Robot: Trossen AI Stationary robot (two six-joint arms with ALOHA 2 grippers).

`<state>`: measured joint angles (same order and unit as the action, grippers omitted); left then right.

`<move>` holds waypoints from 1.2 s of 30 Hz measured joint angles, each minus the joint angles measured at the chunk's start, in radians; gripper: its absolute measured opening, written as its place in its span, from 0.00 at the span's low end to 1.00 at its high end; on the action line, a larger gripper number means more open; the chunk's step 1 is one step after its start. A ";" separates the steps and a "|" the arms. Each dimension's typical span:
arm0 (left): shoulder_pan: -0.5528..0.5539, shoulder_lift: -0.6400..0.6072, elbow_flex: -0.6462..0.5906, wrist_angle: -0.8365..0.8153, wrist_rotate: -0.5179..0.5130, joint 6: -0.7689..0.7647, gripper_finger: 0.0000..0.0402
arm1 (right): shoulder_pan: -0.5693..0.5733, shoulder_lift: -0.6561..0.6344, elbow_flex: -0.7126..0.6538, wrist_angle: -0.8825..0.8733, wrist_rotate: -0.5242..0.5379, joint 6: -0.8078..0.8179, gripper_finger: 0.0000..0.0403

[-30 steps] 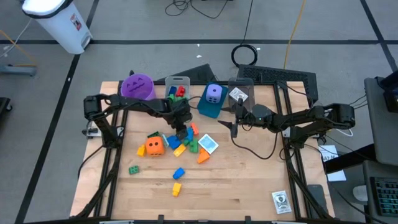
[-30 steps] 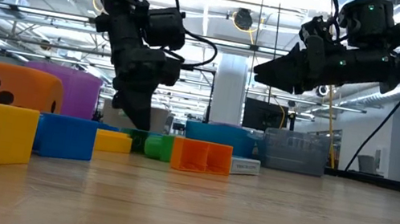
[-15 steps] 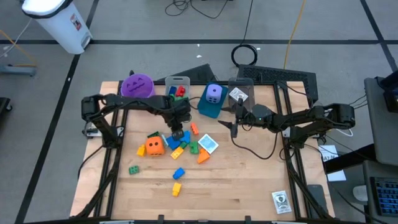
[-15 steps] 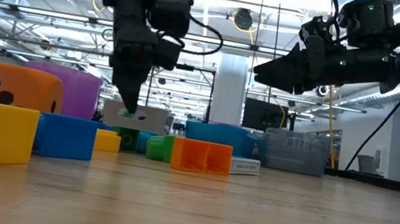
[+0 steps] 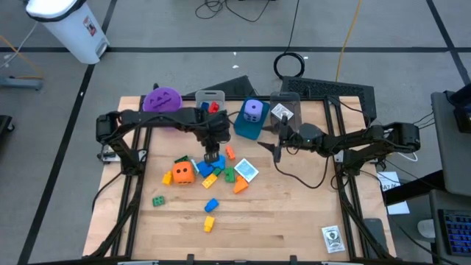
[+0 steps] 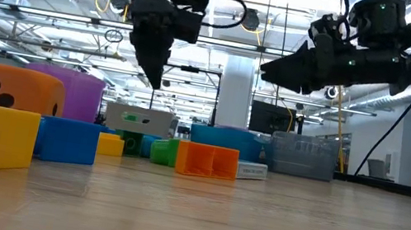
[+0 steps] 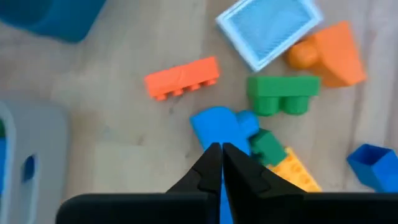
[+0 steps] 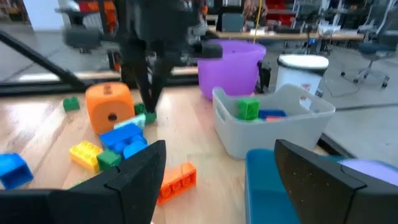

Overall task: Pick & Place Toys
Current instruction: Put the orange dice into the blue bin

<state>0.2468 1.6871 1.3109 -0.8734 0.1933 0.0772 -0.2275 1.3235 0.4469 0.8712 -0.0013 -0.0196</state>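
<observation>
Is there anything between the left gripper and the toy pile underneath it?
Nothing visible. The left gripper hangs shut, holding nothing, above the blue brick, with only open air between them.

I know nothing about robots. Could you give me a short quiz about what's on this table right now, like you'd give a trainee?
1. True or false: the left gripper is holding a brick.
2. The big dice lying on the table beside the pile of bricks is: A) orange, B) purple, C) green.
3. Fill in: the right gripper hovers above the table with its fingers ____.

Key:
1. False. Its fingers are shut with nothing between them, raised above the pile.
2. A.
3. Open.
</observation>
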 joint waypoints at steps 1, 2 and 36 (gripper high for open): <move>0.007 0.000 0.002 -0.009 -0.011 -0.002 0.06 | 0.000 0.000 0.000 0.013 0.000 0.000 0.71; 0.014 0.000 0.004 -0.015 -0.021 -0.005 0.08 | 0.000 0.000 0.000 0.023 0.000 0.000 0.71; 0.051 -0.177 0.004 -0.115 -0.040 -0.033 0.49 | 0.000 0.000 0.000 0.103 0.000 0.000 0.71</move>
<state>0.2978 1.5102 1.3153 -0.9880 0.1532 0.0441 -0.2275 1.3231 0.4469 0.9741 -0.0013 -0.0193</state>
